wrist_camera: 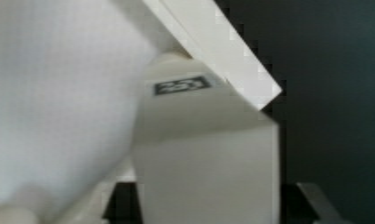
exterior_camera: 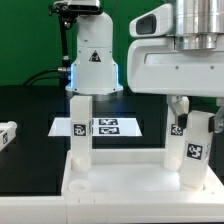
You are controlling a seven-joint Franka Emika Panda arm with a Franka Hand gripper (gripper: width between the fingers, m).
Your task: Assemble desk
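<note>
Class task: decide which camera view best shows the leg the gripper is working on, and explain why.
The exterior view: the leg stands whole and upright at the tabletop corner under the gripper. The wrist view shows of the leg only a close, cropped face and one tag.

tabletop, legs: smooth white matt plastic

Exterior view: low, near desk level, close in front, facing across the tabletop toward the robot base. Wrist view: pressed close against a tagged leg, white filling the left and middle of the frame. Both views share the leg under the arm.
</note>
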